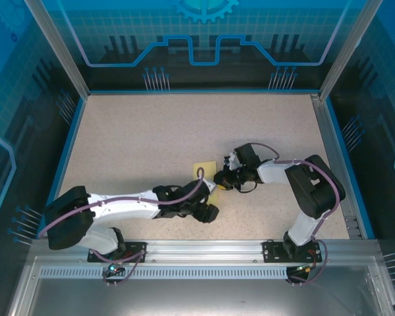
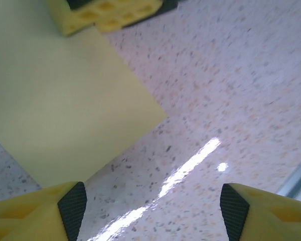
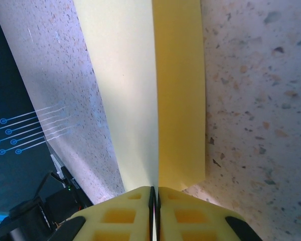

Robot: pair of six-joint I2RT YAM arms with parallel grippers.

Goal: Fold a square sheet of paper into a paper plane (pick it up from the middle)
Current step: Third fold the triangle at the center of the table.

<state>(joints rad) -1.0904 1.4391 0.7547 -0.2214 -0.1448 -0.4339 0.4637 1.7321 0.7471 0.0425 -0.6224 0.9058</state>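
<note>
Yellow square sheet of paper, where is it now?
Top view: the yellow square sheet of paper sits at table centre, edge pinched in the right gripper.

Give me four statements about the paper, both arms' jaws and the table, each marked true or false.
1. The right jaws are shut on the yellow paper. True.
2. The left jaws grip the paper as well. False: they stand open, with bare table between them.
3. The paper sits at the table's far edge. False: it is near the middle, where the two arms meet.
4. The table has a pale, speckled surface. True.
</note>
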